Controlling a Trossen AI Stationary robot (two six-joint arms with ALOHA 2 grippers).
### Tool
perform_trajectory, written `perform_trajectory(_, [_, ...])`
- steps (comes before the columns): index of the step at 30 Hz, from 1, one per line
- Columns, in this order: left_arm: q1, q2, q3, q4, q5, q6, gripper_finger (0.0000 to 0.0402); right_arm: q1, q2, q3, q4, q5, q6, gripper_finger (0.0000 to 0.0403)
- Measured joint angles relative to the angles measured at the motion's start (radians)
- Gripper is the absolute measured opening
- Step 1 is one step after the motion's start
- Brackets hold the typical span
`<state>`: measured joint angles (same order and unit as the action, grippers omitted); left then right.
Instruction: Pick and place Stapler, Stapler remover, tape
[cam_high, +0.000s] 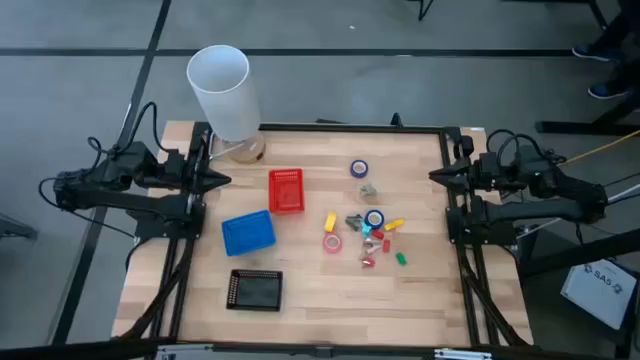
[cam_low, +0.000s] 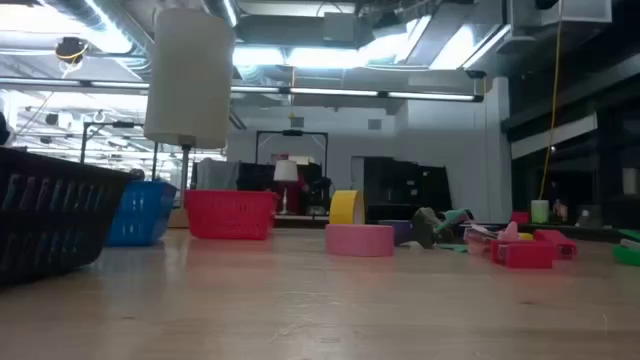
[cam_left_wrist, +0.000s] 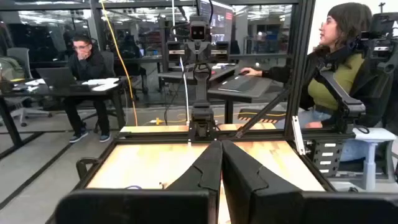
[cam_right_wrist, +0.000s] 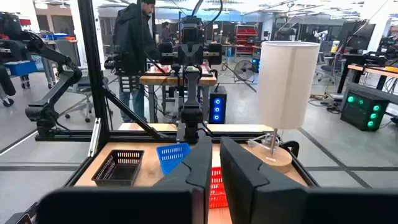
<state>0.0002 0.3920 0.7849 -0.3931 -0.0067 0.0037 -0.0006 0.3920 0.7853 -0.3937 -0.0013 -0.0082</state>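
two arms wait at the opposite edges of the table (cam_high: 320, 300), each one outside the frame and well apart from the things. the left gripper (cam_high: 222, 181) is at the left edge with its two fingers pressed together and nothing between them, and the right gripper (cam_high: 434, 176) is at the right edge, also clenched and without load. the tape rolls lie on the right half of the table: a blue roll (cam_high: 359, 168) nearer the far edge, another blue roll (cam_high: 374, 218) in the middle of a small heap, a yellow roll (cam_high: 331, 221) and a pink roll (cam_high: 332, 243) just beside it. around them are small red, yellow and green pieces (cam_high: 385, 245). a red basket (cam_high: 286, 190), a blue basket (cam_high: 247, 232) and a black basket (cam_high: 255, 290) stand on the left half. a lamp (cam_high: 225, 95) stands at the far left corner. i cannot tell which object in the heap is the stapler.
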Motion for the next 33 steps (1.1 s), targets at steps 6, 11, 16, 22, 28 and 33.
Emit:
perform_trajectory(6, [0.0, 0.0, 0.0, 0.0, 0.0, 0.0, 0.0008, 0.0, 0.0, 0.0, 0.0, 0.0, 0.0, 0.0036])
perform_trajectory(11, [0.0, 0.0, 0.0, 0.0, 0.0, 0.001, 0.0012, 0.0, 0.0, 0.0, 0.0, 0.0, 0.0, 0.0036])
perform_trajectory(16, [0.0, 0.0, 0.0, 0.0, 0.0, 0.0, 0.0011, 0.0, 0.0, 0.0, 0.0, 0.0, 0.0, 0.0036])
perform_trajectory(22, [0.0, 0.0, 0.0, 0.0, 0.0, 0.0, 0.0009, 0.0, 0.0, 0.0, 0.0, 0.0, 0.0, 0.0036])
perform_trajectory(28, [0.0, 0.0, 0.0, 0.0, 0.0, 0.0, 0.0012, 0.0, 0.0, 0.0, 0.0, 0.0, 0.0, 0.0036])
perform_trajectory(33, [0.0, 0.0, 0.0, 0.0, 0.0, 0.0, 0.0008, 0.0, 0.0, 0.0, 0.0, 0.0, 0.0, 0.0036])
